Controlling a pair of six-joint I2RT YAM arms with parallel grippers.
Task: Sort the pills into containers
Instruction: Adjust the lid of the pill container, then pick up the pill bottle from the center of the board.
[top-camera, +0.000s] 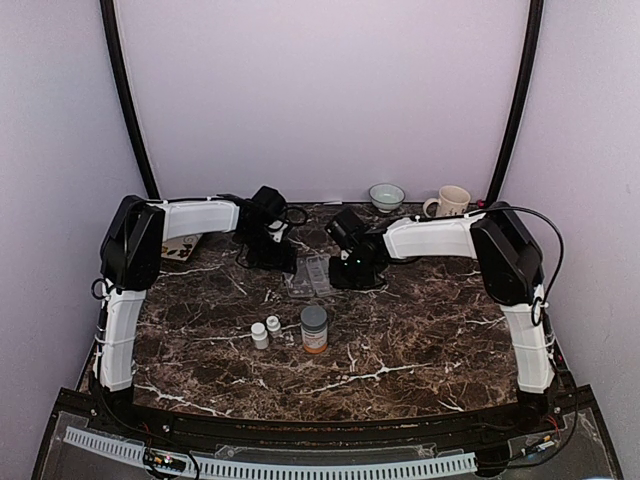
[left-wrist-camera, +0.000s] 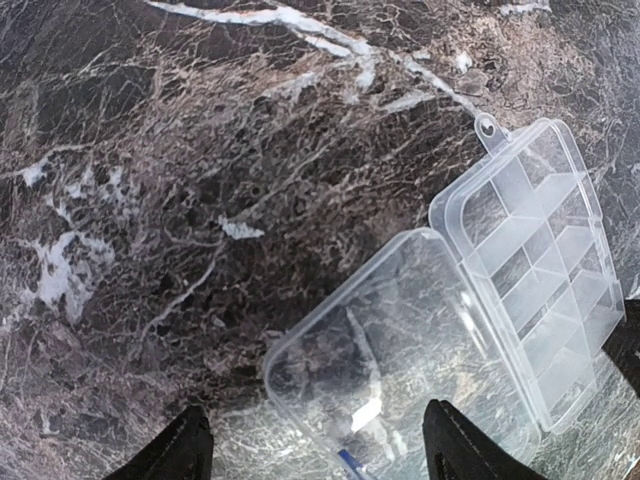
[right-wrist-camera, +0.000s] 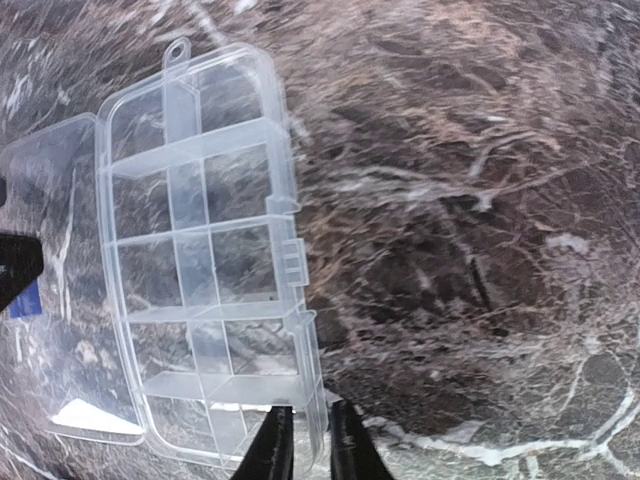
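Pill box sits open and flat on the table, dead centre of the overhead view, right between the two arms. Its lid is flipped out flat, toward the left in both wrist views. The compartments all look empty to me, and honestly I can't spot any pills in any view. They may just be too tiny to show against that busy marble pattern.

My left end effector is released, fingers spread wide and hovering over the lid at the bottom of its frame, not touching anything as far as I can tell. My right end effector is nearly closed at the bottom of its frame, and it looks like it's pinching the box's outer wall near one corner.

Handling guess: the box is thin clear plastic, so super light, a bit flexy and slidey on that polished stone. One nudge and it'll probably skate or pivot. I'd take hold on the rim wall at a corner, where it's stiffest, and stay off the lid, since that hinge looks flimsy. The pills, once I find them, will likely be hard, slick and easy to flick away.

The orange bottle and two white bottles stand lower in the overhead view, apart from the box.
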